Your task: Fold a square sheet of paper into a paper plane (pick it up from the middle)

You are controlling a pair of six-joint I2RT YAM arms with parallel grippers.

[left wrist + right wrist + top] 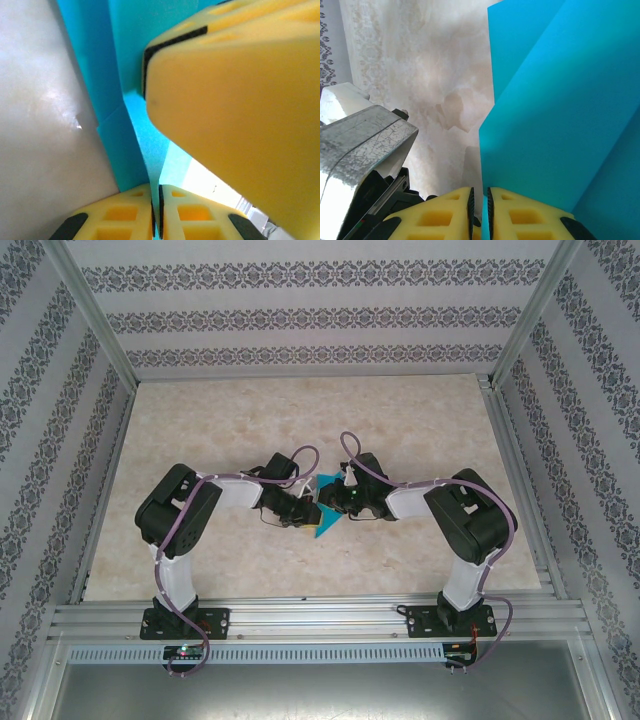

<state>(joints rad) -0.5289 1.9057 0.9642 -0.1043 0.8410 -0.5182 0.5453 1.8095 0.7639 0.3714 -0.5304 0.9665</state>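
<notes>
The teal-blue sheet of paper [324, 526] is folded into layers and held above the table's middle, one pointed tip hanging toward the near side. I cannot tell whether it has the paper plane's dart shape. My left gripper [304, 508] comes in from the left and my right gripper [336, 502] from the right, nearly touching. In the left wrist view the left gripper [156, 189] is shut on a thin edge of the paper [117, 70], with the right gripper's yellow finger [240, 100] close above. In the right wrist view the right gripper [480, 191] pinches a paper [560, 110] layer.
The marble-patterned table [230, 420] lies below, between patterned walls with metal frame posts [95, 325]. A metal rail [320, 620] at the near edge carries both arm bases. Part of the left arm's grey wrist housing [360, 140] sits close on the left in the right wrist view.
</notes>
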